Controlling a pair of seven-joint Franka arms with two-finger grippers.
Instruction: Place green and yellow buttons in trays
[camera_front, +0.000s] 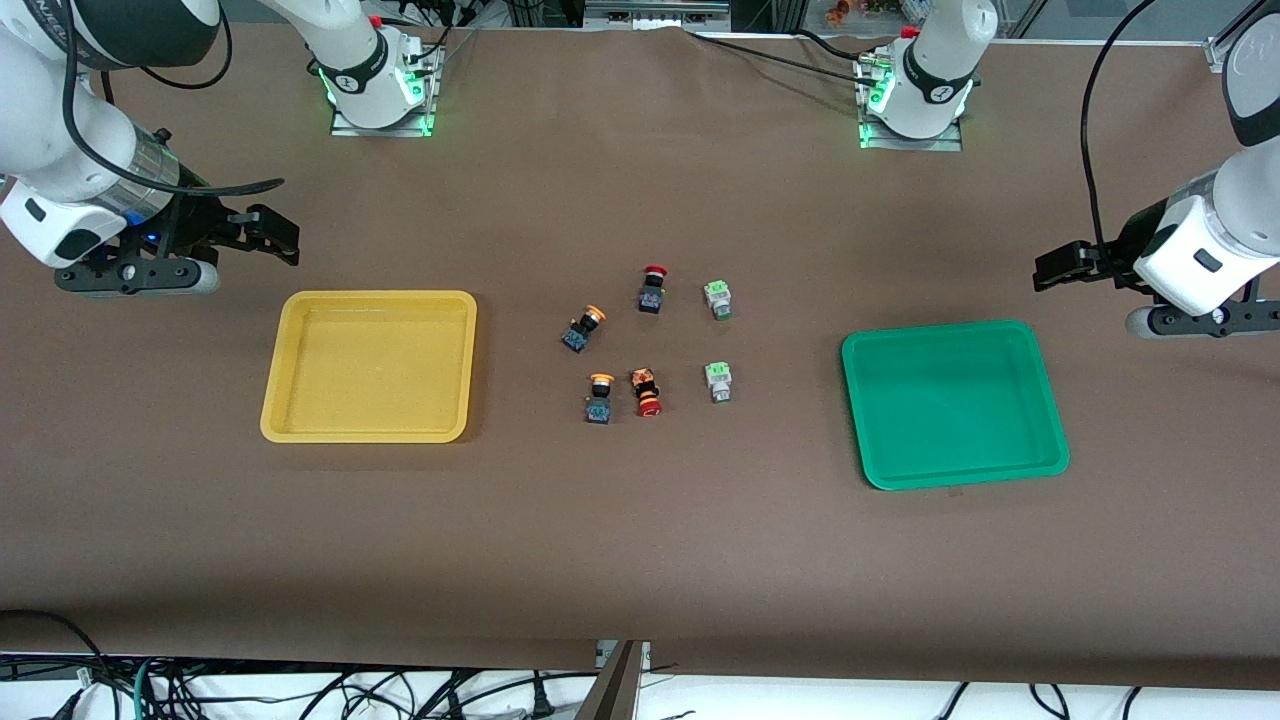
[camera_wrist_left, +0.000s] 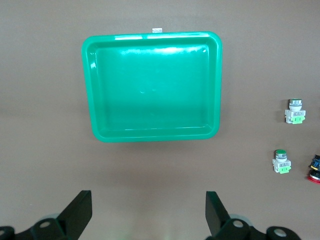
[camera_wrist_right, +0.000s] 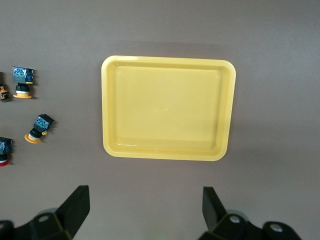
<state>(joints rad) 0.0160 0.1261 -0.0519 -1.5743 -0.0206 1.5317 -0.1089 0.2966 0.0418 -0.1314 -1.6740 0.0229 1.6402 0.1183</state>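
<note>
I see the yellow tray (camera_front: 300, 360) lying flat toward the right arm's end of the table, and the green tray (camera_front: 1040, 400) flat toward the left arm's end — both hold nothing. Between them lie the six buttons on their sides: two green buttons (camera_front: 717, 299) (camera_front: 718, 381) with square caps on the green tray's side, two yellow buttons (camera_front: 584, 329) (camera_front: 599, 398) with round orange-yellow caps on the yellow tray's side, and two red buttons in between.

table (camera_front: 640, 560): brown cover | cables (camera_front: 300, 695): tangled below its near edge | light: even
</note>
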